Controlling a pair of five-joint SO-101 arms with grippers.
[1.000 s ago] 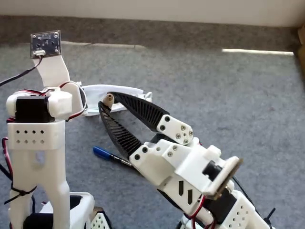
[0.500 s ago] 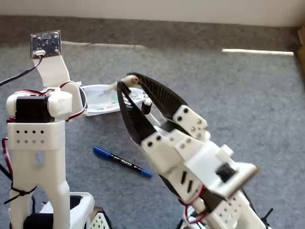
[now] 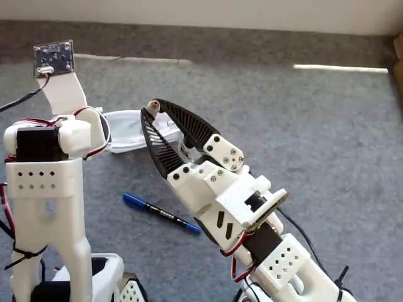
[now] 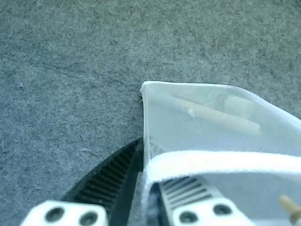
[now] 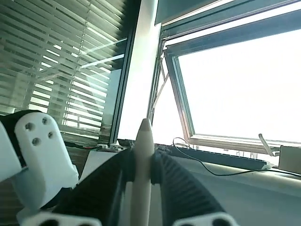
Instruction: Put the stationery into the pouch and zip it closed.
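— What was in the pouch by then?

— The white mesh pouch (image 4: 202,132), with a thick white band along its mouth, held a pale cream stick (image 4: 211,115). Just beside that was a small white block (image 4: 241,104). Both showed through the mesh.

— And what had hold of it?

— The left end effector (image 4: 146,165) was clamped on the pouch's corner. One black ribbed finger was outside the mesh and the other inside, under the band. The pouch sat on the grey felt-covered table (image 3: 302,126), right beside the left arm, with its mouth open.

— The other arm?

— The right end effector (image 3: 148,113) was closed tight on a cream-coloured pointed stick (image 5: 143,155). It was pinched lengthwise between the two black fingers, with its tip poking out at the fingertips. That tip stood over the pouch, but I couldn't tell whether it touched the mesh.

— Anything left out?

— A blue-capped pen (image 3: 160,214) with a dark barrel lay flat on the table. It was well apart from the pouch and nearer the arms' bases.

— What had changed over the last half second?

— The right end effector had swung towards the left arm and dropped lower, so its fingertips had shifted along the pouch. The pouch looked more bunched and lifted at the held corner, and the left arm had tipped slightly. The pen hadn't moved.
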